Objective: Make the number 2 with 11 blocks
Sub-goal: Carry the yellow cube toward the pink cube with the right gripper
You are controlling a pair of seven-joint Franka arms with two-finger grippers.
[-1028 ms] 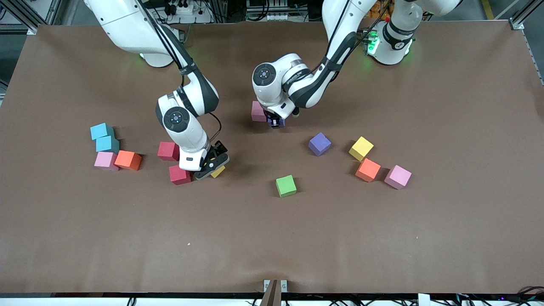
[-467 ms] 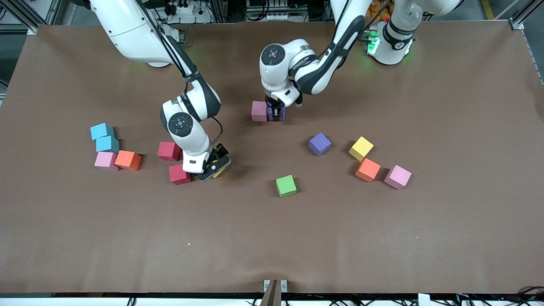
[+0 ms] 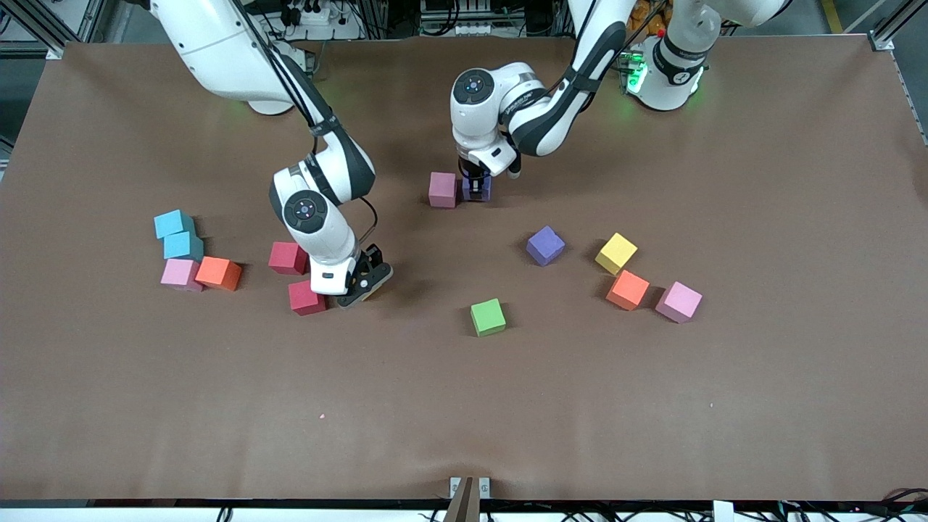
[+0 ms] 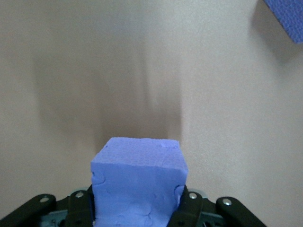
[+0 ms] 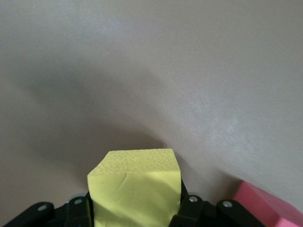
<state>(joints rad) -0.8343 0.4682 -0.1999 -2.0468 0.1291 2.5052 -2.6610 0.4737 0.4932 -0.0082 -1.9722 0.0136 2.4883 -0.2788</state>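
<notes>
Left claw (image 3: 476, 190) clamped on purple block (image 4: 138, 182), low beside the pink block (image 3: 442, 190). Right claw (image 3: 360, 288) clamped on yellow block (image 5: 136, 187), beside a red block (image 3: 307, 297). The number 2 not yet formed. Watch lifting: you risk nudging neighbours; soft foam may slip.

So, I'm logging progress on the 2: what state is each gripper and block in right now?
left gripper: shut on purple cube, beside a pink cube.
right gripper: shut on yellow cube, beside a red cube.
Green cube: loose on the table, untouched.
</notes>
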